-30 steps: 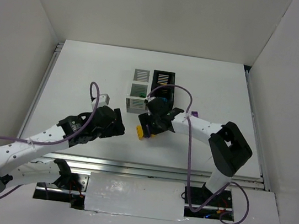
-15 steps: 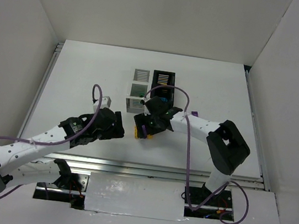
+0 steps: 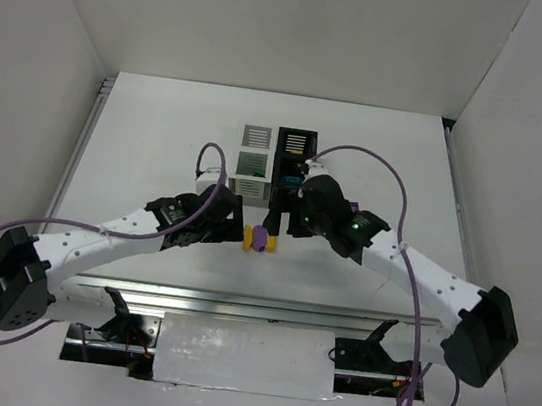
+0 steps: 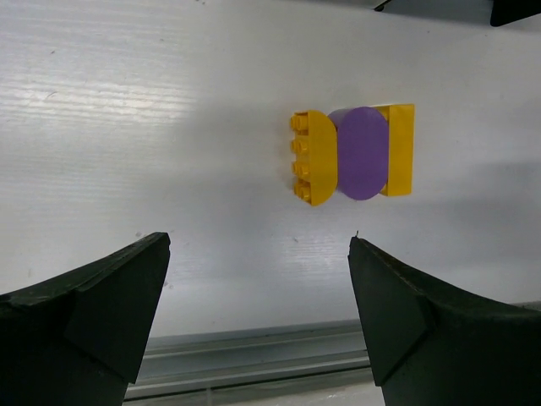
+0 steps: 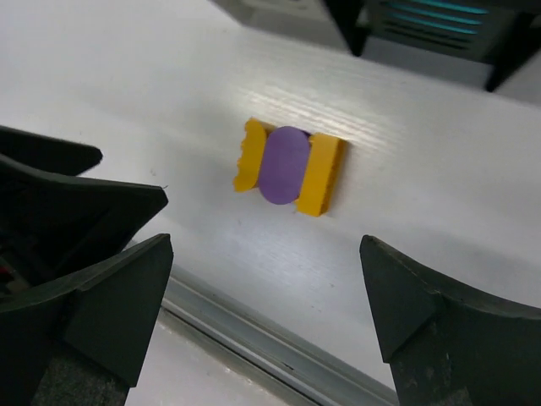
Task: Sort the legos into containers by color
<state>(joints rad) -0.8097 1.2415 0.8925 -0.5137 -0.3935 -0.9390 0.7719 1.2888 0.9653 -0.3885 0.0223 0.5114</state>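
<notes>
— Where's the purple lego [image 4: 363, 152]?
— Sandwiched between two yellows [image 4: 313, 158], just ahead of my left gripper [image 4: 258, 243]. Jaws wide, empty.
— Your right gripper [image 5: 266, 245]?
— Spread too, holding nothing. Same cluster just ahead of it.

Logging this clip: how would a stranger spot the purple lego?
On the white table, look just in front of the block of bins. The purple brick is the smooth oval one sandwiched between two yellow bricks.
</notes>
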